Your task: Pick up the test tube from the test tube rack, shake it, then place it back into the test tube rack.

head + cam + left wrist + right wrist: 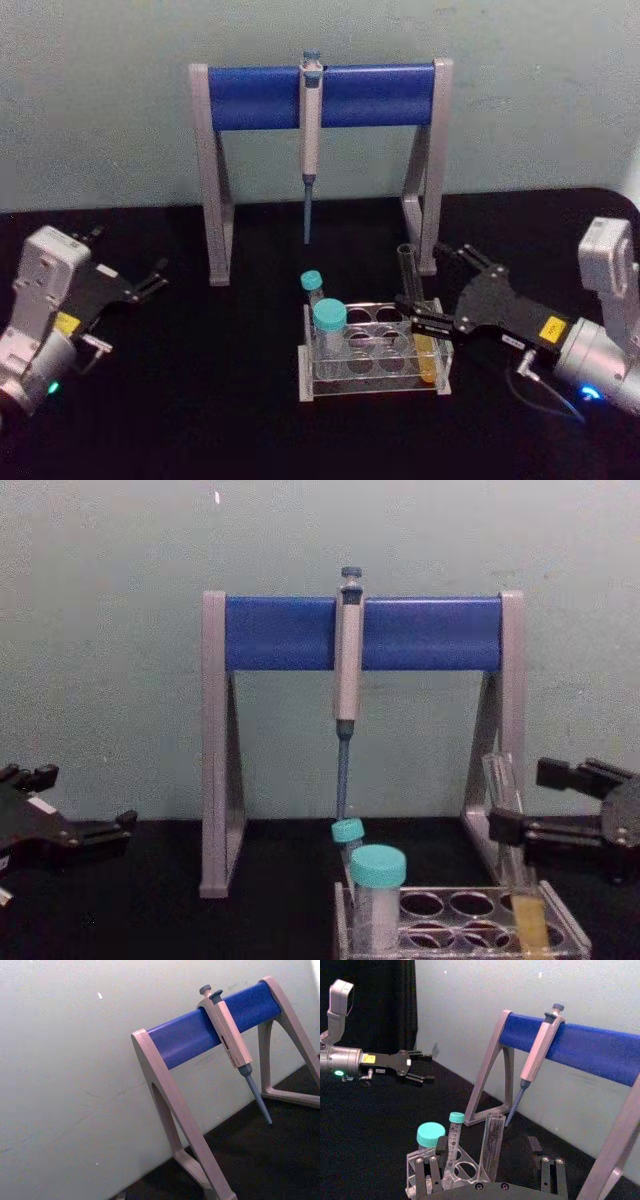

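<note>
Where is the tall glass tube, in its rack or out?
In the rack: the tube stands in a right-end hole, open right gripper around it; left gripper idle at left.

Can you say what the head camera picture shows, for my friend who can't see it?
The right gripper is open around the tall clear glass test tube with yellow-orange liquid, which stands in the low clear acrylic test tube rack on a black table. The left gripper sits open at the far left.
</note>
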